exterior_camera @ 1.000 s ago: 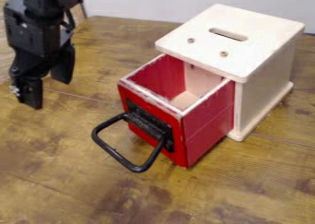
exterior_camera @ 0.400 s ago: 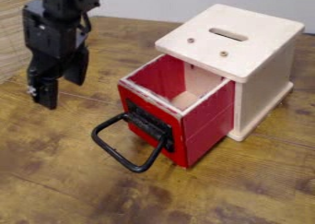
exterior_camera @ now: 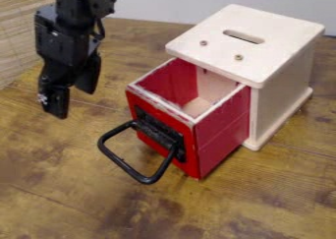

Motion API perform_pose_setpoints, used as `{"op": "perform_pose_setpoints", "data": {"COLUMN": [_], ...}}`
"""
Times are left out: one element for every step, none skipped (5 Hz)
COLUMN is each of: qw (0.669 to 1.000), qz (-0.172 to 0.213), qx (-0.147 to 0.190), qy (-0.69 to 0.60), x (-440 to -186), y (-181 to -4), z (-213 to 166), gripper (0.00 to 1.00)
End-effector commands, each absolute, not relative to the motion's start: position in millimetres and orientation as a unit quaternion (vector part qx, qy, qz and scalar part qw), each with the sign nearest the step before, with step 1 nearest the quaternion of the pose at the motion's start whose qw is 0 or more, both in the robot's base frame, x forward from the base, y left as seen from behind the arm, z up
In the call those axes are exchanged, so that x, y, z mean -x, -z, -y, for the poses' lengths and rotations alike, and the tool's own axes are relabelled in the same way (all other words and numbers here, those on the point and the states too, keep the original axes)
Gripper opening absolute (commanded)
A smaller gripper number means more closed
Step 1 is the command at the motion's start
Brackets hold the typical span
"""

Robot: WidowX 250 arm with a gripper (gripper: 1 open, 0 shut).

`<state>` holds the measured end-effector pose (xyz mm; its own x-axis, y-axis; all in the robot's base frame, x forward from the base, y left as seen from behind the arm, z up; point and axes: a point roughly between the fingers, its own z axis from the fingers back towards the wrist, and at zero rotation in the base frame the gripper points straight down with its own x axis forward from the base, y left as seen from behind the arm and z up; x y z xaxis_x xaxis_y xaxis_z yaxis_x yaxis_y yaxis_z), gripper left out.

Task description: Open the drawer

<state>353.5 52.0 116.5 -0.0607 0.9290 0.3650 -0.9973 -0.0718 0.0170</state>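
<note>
The arm is black and blocky, ending in a pincer (exterior_camera: 66,90) with two flat black fingers.

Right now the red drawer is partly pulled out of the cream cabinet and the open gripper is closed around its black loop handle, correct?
Not quite. The camera view shows the gripper open but apart from the black loop handle, up to its left and holding nothing. The red drawer is indeed partly out of the cream cabinet.

My arm (exterior_camera: 77,12) runs off the top edge, so its upper part is out of sight. The drawer (exterior_camera: 184,120) has its far end hidden inside the white cabinet (exterior_camera: 256,71). The counter (exterior_camera: 53,194) is cut off on every side but the top. My pincer (exterior_camera: 55,97) fingertips are clearly separate.
</note>
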Motion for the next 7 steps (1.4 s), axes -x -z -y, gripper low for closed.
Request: {"op": "perform_pose_setpoints", "data": {"qw": [0.677, 0.679, 0.680, 0.682, 0.682, 0.683, 0.684], "qz": [0.144, 0.139, 0.135, 0.132, 0.129, 0.127, 0.124], "qx": [-0.122, -0.122, -0.122, -0.121, -0.119, -0.118, -0.115], "qy": [-0.711, -0.710, -0.710, -0.709, -0.709, -0.709, -0.710], "x": [-364, -366, -367, -369, -371, -374, -376], "y": [-133.7, -129.8, -125.9, -121.8, -117.5, -115.1, -112.3], "z": [-43, -42, -41, -40, -39, -39, -39], "gripper": [1.00, 1.00, 1.00, 1.00, 1.00, 1.00, 1.00]}}
